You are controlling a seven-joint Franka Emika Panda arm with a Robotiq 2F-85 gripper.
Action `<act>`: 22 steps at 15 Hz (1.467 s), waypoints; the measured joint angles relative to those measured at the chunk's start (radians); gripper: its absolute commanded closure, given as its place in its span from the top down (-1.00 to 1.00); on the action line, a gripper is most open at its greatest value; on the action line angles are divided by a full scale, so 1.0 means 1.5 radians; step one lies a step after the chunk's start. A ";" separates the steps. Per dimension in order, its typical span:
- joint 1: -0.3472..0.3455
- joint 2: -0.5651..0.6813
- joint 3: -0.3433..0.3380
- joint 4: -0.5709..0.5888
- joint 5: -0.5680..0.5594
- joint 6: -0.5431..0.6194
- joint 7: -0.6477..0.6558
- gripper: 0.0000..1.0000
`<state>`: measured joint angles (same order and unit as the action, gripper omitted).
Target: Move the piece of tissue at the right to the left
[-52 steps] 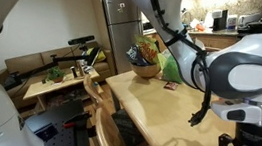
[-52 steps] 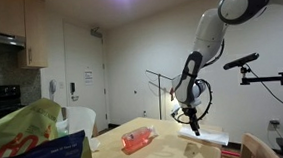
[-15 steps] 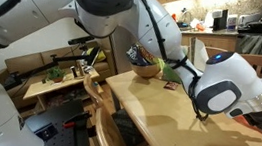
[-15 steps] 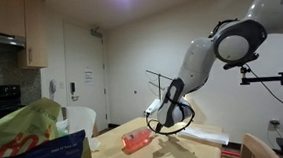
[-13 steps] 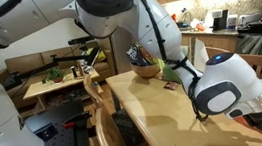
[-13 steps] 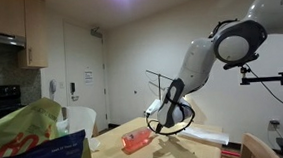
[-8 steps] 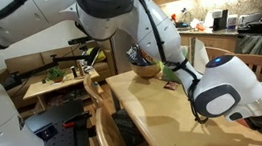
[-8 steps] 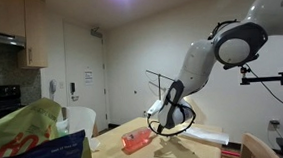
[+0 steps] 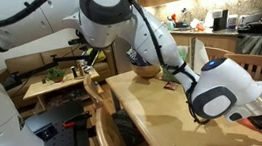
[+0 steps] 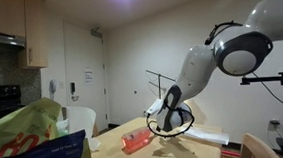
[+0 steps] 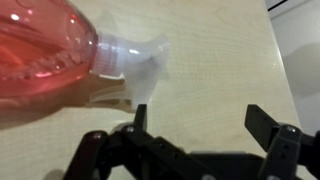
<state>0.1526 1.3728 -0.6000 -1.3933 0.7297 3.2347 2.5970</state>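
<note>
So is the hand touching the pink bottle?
Cannot tell. In the wrist view one finger of the open hand overlaps the cap of the pink bottle, but neither contact nor a gap shows plainly.

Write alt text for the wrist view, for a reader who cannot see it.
A clear bottle of pink liquid lies on its side on a pale wooden table, with its whitish top pointing right. The open gripper comes in from the bottom edge, its black fingers spread wide, one of them just below the bottle's top.
</note>
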 measured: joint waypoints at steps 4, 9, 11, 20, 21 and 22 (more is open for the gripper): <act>-0.015 0.014 0.016 0.044 -0.006 0.030 0.000 1.00; -0.069 0.028 0.071 0.110 -0.042 0.039 -0.002 1.00; -0.092 0.033 0.096 0.133 -0.061 0.040 -0.002 1.00; -0.143 0.069 0.143 0.192 -0.138 0.097 -0.003 1.00; -0.147 0.069 0.147 0.190 -0.147 0.117 -0.003 1.00; -0.151 0.069 0.151 0.190 -0.155 0.134 -0.003 1.00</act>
<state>-0.0734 1.4768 -0.3734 -1.1085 0.4976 3.4354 2.5929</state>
